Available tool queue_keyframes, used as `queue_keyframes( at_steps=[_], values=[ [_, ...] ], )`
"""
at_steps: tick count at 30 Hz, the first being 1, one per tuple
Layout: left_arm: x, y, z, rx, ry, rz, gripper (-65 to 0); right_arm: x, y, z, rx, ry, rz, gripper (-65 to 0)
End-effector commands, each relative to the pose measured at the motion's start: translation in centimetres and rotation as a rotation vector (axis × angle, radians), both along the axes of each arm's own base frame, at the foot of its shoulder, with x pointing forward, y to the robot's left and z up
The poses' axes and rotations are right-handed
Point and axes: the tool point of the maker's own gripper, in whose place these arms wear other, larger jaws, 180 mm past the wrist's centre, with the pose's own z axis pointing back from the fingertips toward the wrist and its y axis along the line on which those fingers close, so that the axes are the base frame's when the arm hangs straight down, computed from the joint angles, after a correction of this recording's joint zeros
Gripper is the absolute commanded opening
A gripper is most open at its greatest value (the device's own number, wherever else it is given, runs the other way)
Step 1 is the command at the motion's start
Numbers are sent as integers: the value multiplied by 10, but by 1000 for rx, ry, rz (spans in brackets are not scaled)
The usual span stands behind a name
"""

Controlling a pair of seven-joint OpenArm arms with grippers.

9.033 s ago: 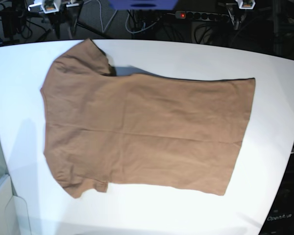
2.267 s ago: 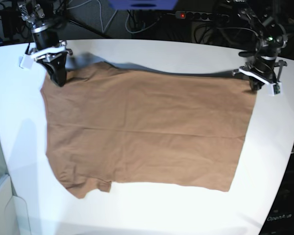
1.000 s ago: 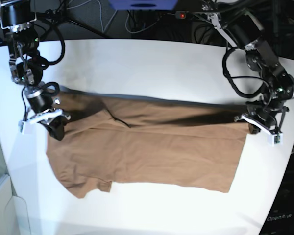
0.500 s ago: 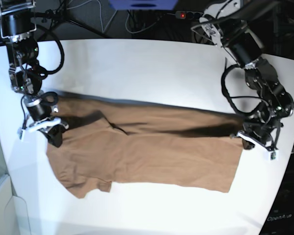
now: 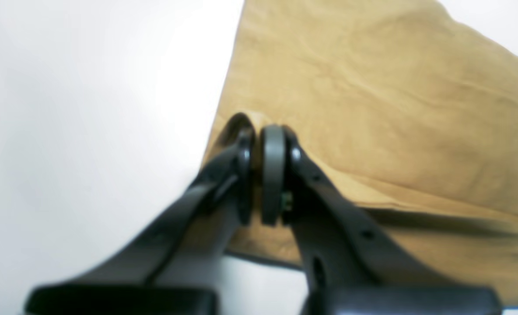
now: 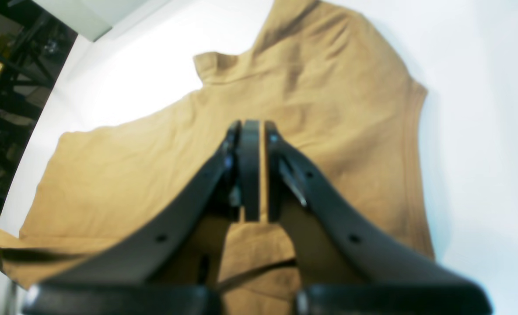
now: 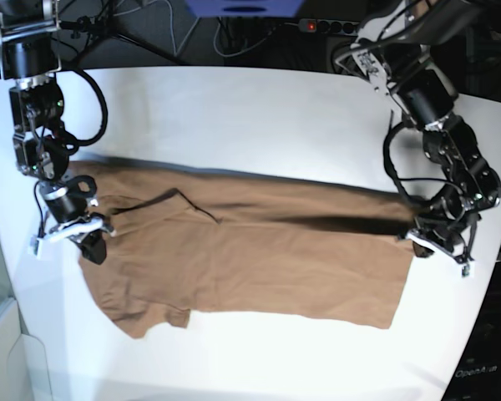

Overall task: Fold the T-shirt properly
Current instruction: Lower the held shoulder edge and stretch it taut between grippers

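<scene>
The tan T-shirt (image 7: 259,267) lies across the white table (image 7: 250,109), its far edge lifted and drawn over its near half. My right gripper (image 7: 93,248), at the left of the base view, is shut above the shirt's shoulder end; the right wrist view shows no cloth pinched between its pads (image 6: 251,175), with the T-shirt (image 6: 342,96) spread beyond. My left gripper (image 7: 420,244), at the right of the base view, is shut on the hem corner. In the left wrist view its fingertips (image 5: 273,157) clamp the edge of the T-shirt (image 5: 372,87).
A power strip (image 7: 351,25) and cables lie beyond the table's far edge, beside a blue object (image 7: 242,7). A pale box (image 7: 0,342) stands at the lower left corner. Dark racks and equipment sit off the table's right side.
Both grippers have moved toward the table's near edge, and the shirt's far edge has been drawn the same way. The folded-over strip now covers more of the near half.
</scene>
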Motion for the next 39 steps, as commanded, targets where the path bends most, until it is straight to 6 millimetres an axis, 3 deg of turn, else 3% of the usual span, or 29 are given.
queue_keyframes(
  at_steps=[1, 13, 15, 22, 24, 28, 30, 32, 35, 39],
  values=[
    [16, 5, 26, 8, -84, 5, -621, 11, -5, 21, -5, -63, -1, -641],
    [25, 2, 15, -33, -80, 1, -600, 4, -5, 13, -8, -40, -1, -641],
    [24, 4, 16, -30, -81, 8, -539, 2, -6, 11, -10, -35, -1, -641],
    [23, 5, 17, -26, -87, 9, -205, -8, -6, 0, -11, -6, 0, -643],
    [22, 5, 18, -23, -88, 9, -171, -16, -7, -8, -13, 15, -1, -643],
    [14, 5, 9, -22, -68, 9, -172, -28, -8, -18, -16, 42, 0, -643],
    [13, 3, 7, -27, -63, 8, -183, -32, -7, -21, -14, 50, 0, -643],
    [14, 1, 7, -30, -73, 7, -247, -34, -6, -22, -12, 54, 1, -644],
    [14, 0, 5, -30, -75, 7, -411, -42, -7, -30, -11, 77, -2, -644],
    [8, -9, -23, -82, -5, -4, -638, -50, -7, -38, -11, 99, -3, -644]
  ],
)
